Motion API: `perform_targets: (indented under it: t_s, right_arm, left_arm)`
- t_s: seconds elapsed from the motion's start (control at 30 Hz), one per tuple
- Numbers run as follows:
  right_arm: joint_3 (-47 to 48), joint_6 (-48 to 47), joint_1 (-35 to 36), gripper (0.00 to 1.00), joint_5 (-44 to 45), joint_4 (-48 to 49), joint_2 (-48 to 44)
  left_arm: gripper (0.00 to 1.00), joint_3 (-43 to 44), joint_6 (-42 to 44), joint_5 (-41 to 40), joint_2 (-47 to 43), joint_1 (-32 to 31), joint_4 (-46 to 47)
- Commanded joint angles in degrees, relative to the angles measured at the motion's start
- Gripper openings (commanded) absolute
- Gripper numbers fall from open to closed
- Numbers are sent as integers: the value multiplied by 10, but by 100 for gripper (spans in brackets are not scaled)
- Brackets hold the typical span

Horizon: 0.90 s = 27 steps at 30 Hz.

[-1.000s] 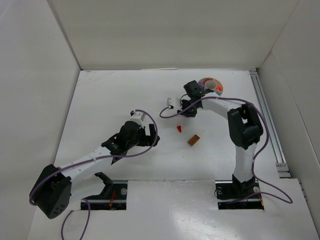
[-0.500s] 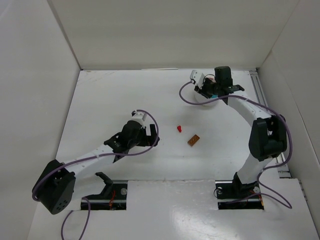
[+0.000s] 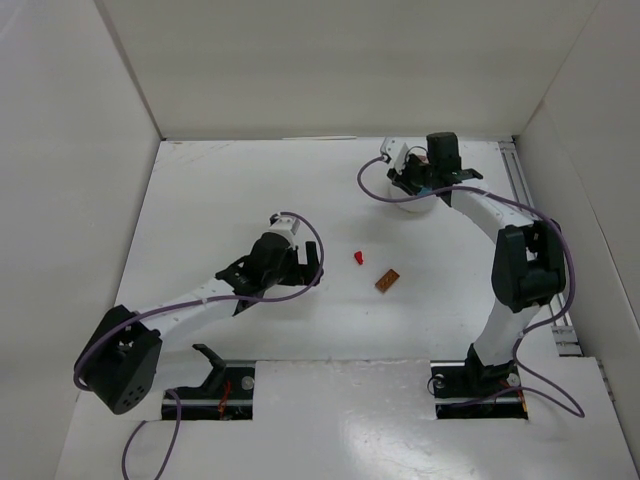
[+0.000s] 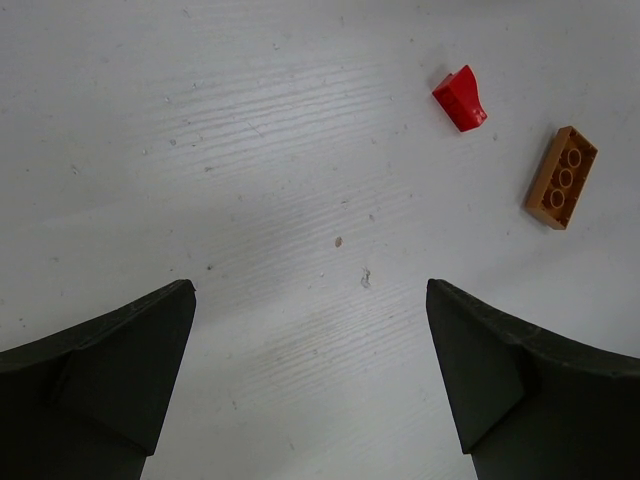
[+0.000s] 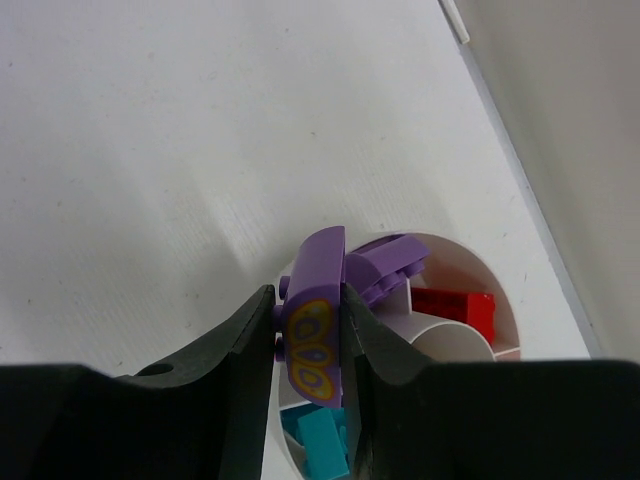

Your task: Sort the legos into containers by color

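My right gripper (image 5: 310, 330) is shut on a purple brick (image 5: 315, 320) with a yellow pattern and holds it over the round white tub (image 5: 500, 300). The tub's compartments hold purple bricks (image 5: 385, 272), a red brick (image 5: 455, 308) and teal bricks (image 5: 320, 440). In the top view the right gripper (image 3: 425, 178) covers most of the tub (image 3: 410, 205). A red brick (image 3: 358, 258) and a brown brick (image 3: 387, 280) lie mid-table. My left gripper (image 4: 310, 380) is open and empty just near-left of them; the red brick (image 4: 461, 98) and the brown brick (image 4: 562, 177) lie ahead to its right.
White walls enclose the table on three sides. A metal rail (image 3: 535, 240) runs along the right edge, well to the right of the tub. The left arm (image 3: 190, 305) stretches diagonally across the near left of the table.
My right gripper swung from the table's middle to the tub with the purple brick in it. My left gripper has barely moved.
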Motion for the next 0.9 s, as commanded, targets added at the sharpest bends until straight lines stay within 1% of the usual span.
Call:
perform_targets:
  t_s: [0.0,0.17,0.37,0.53,0.87]
  right_arm:
    - [17,34,-3,3,6,59,1]
    - [-5,51,-3,3,34,90,1]
    - [-16,51,-3,3,53,90,1]
    - [-22,44,-3,3,48,90,6]
    - [-22,38,-3,12,30,100,22]
  left_arm:
    - [99,20,9,-1,-2,2,11]
    - [99,26,9,-1,-2,2,6]
    - [99,26,9,-1,-7,2,6]
    - [99,26,9,-1,-13,2,0]
    - [99,20,9,-1,-23,2,0]
